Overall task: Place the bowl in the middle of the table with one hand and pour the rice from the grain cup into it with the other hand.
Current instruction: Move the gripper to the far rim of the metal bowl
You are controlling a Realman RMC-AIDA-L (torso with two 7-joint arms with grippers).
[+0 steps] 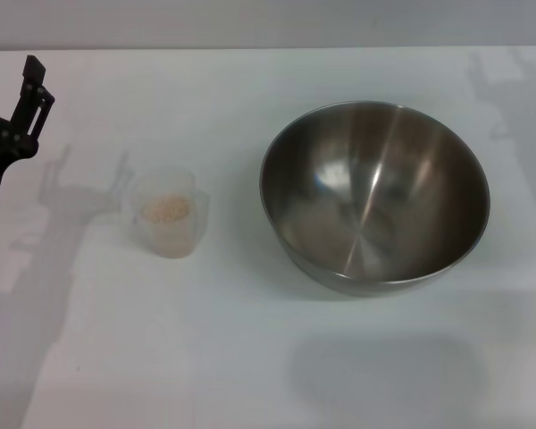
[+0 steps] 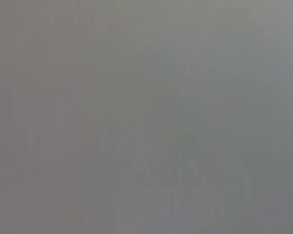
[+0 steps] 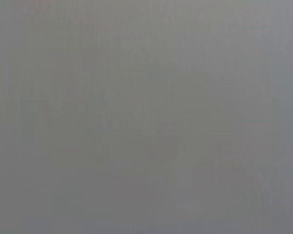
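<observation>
The steel bowl (image 1: pixel 375 197) stands upright and empty on the white table (image 1: pixel 250 357), right of the middle. The clear grain cup (image 1: pixel 170 214) stands upright to the bowl's left, apart from it, with pale rice (image 1: pixel 165 210) inside. My left gripper (image 1: pixel 31 89) is at the far left edge of the head view, raised, left of the cup and not touching it. My right gripper is out of view. Both wrist views show only plain grey.
Shadows of the arms fall on the table at the left and at the far right. Bare tabletop lies between cup and bowl and along the front.
</observation>
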